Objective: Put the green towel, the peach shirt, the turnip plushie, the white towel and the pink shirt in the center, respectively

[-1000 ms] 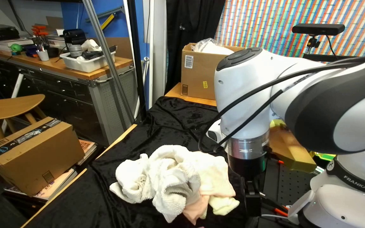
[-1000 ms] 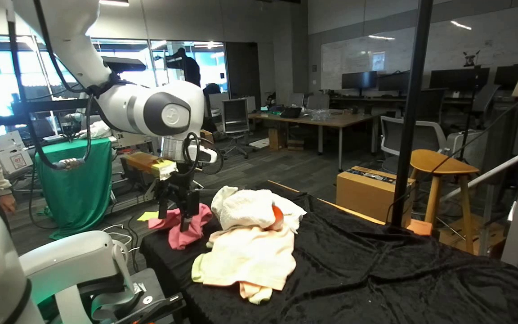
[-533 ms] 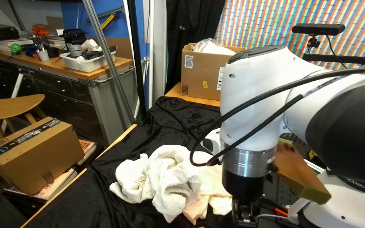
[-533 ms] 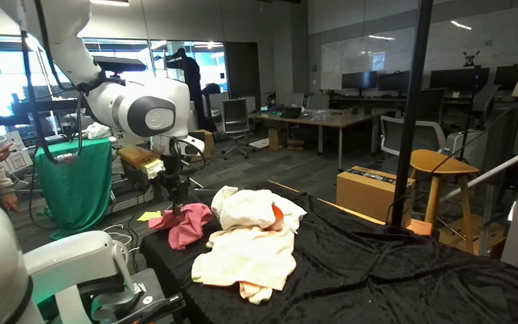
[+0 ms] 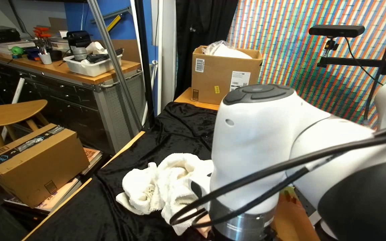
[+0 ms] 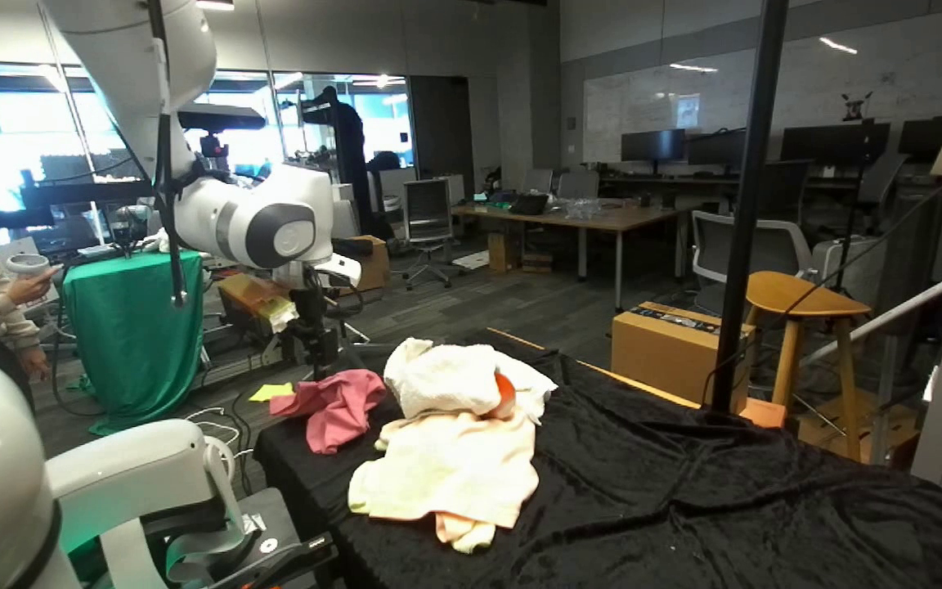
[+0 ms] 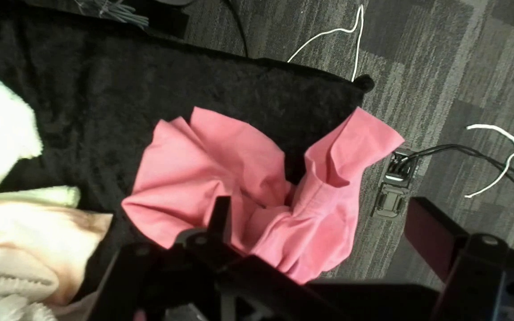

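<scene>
Apparently nearly finished | green towel, peach shirt, white towel heaped, lower middle of an exterior view; turnip not clear | pink shirt remains, at left | gripper spread, empty

Pink shirt: plain rose-pink. White towel: plain white. Peach shirt: pale peach. Green towel: pale yellow-green where it shows. Desk: light wood at the edge, under black cloth. Arm: white with dark grey caps. Backdrop: narrow upright stripes of orange, white, blue and green. Hanging drape: green.
</scene>
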You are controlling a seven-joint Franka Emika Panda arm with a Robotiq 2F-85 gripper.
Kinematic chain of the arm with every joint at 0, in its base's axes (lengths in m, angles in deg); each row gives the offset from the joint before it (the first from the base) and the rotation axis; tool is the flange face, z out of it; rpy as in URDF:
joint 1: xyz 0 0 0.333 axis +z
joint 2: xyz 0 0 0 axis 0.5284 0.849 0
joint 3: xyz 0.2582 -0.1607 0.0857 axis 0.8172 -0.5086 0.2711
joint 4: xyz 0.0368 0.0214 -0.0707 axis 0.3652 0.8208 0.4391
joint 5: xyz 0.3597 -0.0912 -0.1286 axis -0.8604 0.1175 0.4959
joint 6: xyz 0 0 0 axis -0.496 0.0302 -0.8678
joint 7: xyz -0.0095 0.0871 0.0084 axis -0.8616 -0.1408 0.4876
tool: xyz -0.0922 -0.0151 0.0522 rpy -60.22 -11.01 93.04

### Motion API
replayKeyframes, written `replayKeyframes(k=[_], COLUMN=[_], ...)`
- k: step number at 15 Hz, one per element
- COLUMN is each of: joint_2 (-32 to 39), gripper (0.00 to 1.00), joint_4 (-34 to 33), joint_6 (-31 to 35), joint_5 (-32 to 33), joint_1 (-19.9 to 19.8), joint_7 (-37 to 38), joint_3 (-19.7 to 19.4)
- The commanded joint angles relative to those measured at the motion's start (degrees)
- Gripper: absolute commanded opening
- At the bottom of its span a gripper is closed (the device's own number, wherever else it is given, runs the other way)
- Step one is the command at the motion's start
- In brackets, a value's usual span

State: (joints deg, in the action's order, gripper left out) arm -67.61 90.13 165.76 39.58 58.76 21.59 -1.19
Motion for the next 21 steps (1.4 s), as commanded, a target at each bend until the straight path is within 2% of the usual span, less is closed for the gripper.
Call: replayKeyframes(k=[1, 5, 10, 14, 21], joint_2=[8.82, 14.6, 19.43, 20.0, 18.71], gripper=[1.0, 1.0, 1.0, 1.0, 1.0], joint_4=[-7.02, -12.24, -16.62, -18.01, -17.76], joint_6=[1.79, 1.63, 0.19, -2.81, -7.72], joint_5=[5.25, 7.63, 12.76, 16.64, 21.03], joint_1=[1.72, 3.83, 6.79, 9.03, 11.1], joint_7=[4.96, 7.12, 9.33, 11.13, 12.84], joint_3=[-0.7, -2.1, -7.22, -11.29, -13.3])
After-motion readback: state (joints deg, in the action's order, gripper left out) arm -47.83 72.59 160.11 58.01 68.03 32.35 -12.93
